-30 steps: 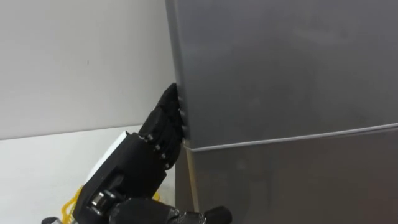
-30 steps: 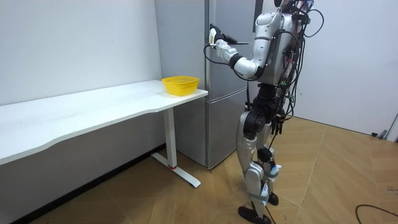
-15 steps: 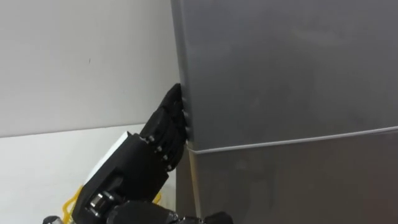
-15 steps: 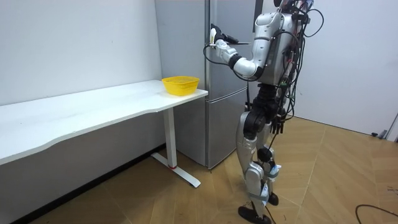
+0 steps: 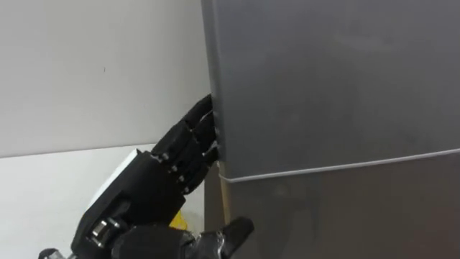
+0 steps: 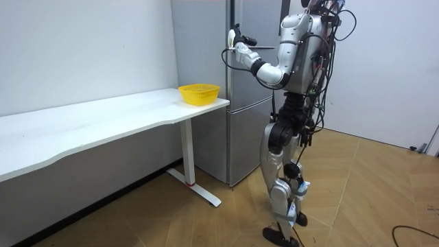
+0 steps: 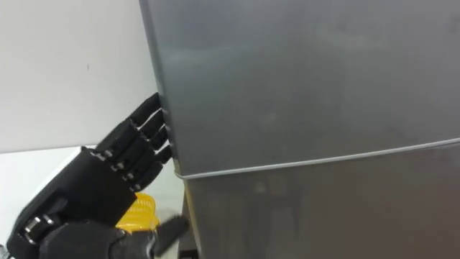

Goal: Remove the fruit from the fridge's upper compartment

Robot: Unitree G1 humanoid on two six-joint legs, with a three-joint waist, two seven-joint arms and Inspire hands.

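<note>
**Left hand at the upper door's edge**

Standing close up to the tall grey metal fridge [image 6: 202, 48], just past the end of the long white table [image 6: 103, 118]. Up from 7 o'clock in the eye views with the black left hand [image 5: 154, 191], set against the left edge of the grey upper fridge door [image 5: 323, 79], just above the seam with the grey lower door [image 5: 345, 208]. Hooked round that edge or only pressed to it? Cannot tell, with the contact hidden by the metal. Spanning 12 to 3 o'clock, that upper door. Down at 7 o'clock, peeking out under the hand, a round yellow mesh basket [image 6: 199, 93], sitting on the table's fridge end.
</note>
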